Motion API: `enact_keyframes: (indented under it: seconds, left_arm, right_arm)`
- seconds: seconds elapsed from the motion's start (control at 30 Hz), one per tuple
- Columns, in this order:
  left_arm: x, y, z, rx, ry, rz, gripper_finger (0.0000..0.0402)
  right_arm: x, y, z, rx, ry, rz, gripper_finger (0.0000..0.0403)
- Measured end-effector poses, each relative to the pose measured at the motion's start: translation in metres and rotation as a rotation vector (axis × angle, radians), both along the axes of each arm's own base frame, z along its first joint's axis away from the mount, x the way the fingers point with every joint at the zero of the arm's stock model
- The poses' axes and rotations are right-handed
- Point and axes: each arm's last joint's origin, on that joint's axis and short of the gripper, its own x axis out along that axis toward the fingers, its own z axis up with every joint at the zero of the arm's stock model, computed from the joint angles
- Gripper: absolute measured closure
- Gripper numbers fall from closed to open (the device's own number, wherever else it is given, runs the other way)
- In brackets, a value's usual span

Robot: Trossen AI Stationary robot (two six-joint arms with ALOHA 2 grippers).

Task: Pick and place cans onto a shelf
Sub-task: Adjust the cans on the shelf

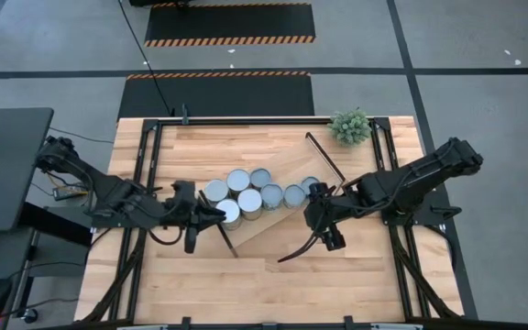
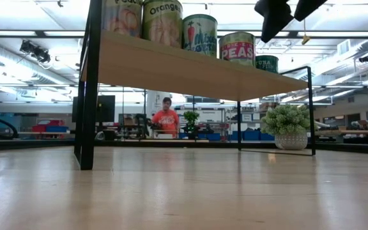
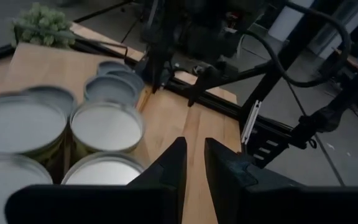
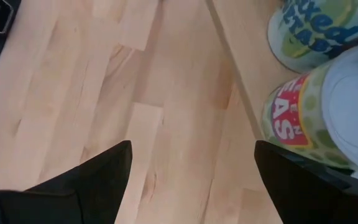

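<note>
Eight short silvery cans [image 1: 246, 196] with white and pale blue-grey tops were clustered on the long light-wood shelf [image 1: 278, 188], which lay diagonally across the wooden bench [image 1: 273, 275]. The left pincer [image 1: 216, 213] was positioned at the cluster's edge, nearly closed and empty. The right pincer [image 1: 317, 203] was held wide open, empty, beside the end can.

Potted plant [image 1: 351, 126] at table's [image 1: 273, 284] far corner, person [image 2: 166, 119] in background
</note>
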Motion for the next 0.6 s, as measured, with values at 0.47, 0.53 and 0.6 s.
enact_keyframes:
  seconds: [0.47,0.53,0.6]
  left_arm:
    - [0.000,0.000,0.012,-0.013,-0.034,-0.002,0.0340]
    - [0.000,0.000,0.012,-0.026,-0.034,0.001,0.0340]
    - [0.000,0.000,0.012,-0.027,-0.034,0.001,0.0340]
  right_arm:
    - [0.021,-0.006,-0.018,-0.046,0.023,0.010,0.0057]
    - [0.022,-0.010,-0.019,-0.059,0.029,0.005,0.0057]
    - [0.024,-0.013,-0.019,-0.066,0.026,0.002,0.0057]
